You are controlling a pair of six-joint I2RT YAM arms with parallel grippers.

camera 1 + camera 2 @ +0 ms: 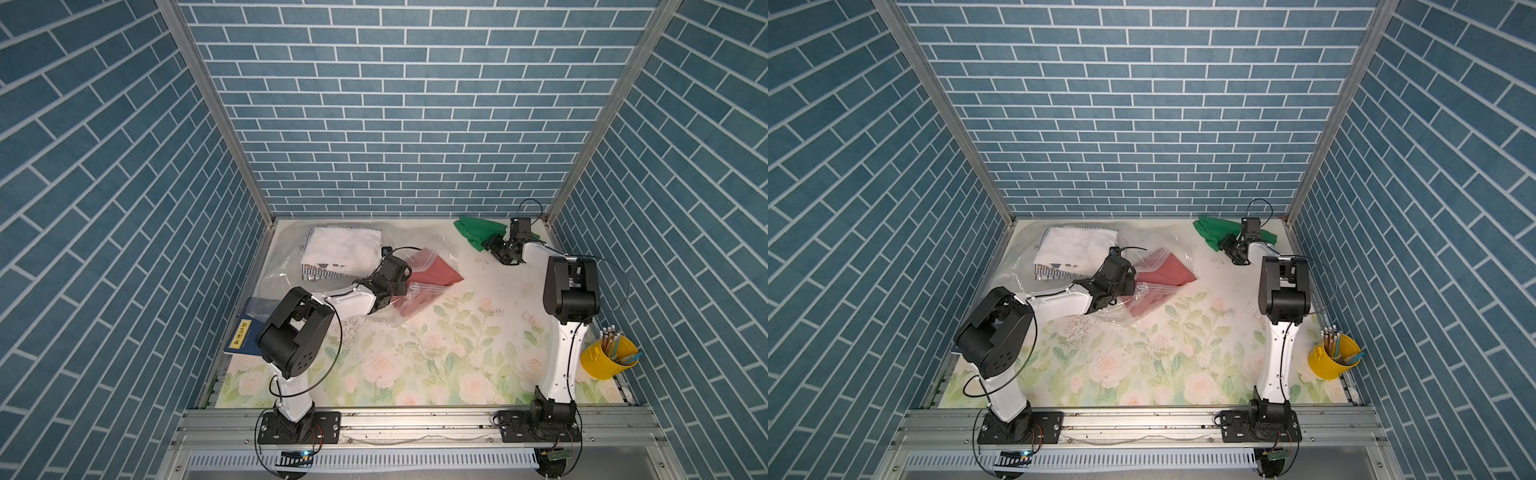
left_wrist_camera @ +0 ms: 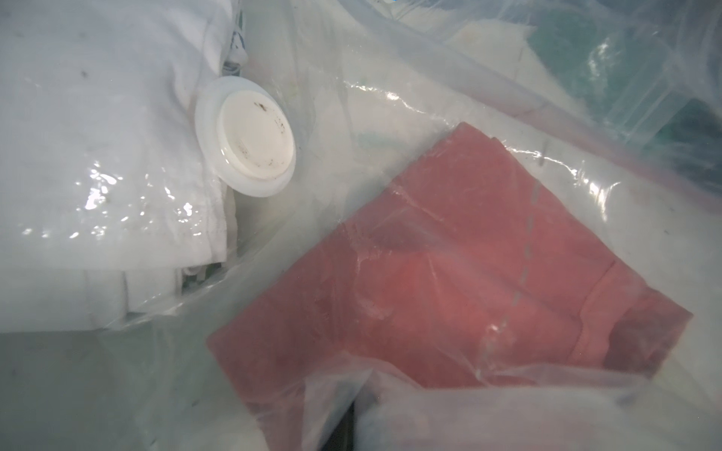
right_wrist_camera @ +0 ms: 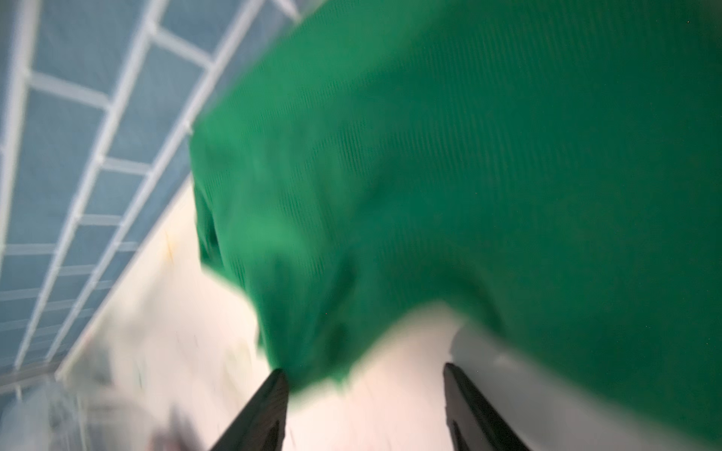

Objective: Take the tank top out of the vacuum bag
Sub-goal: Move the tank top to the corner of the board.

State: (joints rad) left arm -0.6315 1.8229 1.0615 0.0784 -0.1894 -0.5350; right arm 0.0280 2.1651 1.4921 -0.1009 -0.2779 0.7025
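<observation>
One vacuum bag (image 1: 286,270), with a white garment (image 1: 340,249) and a red garment (image 1: 434,274) inside, is gripped by the closed left tool (image 1: 390,286). One green tank top (image 1: 473,232) lies outside it, at the far right corner of the bench (image 1: 457,353), before the wide-spread right tool (image 3: 363,375).

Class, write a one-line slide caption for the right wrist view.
Right hand, jaws apart, facing a blurred green garment beside the blue brick wall.
</observation>
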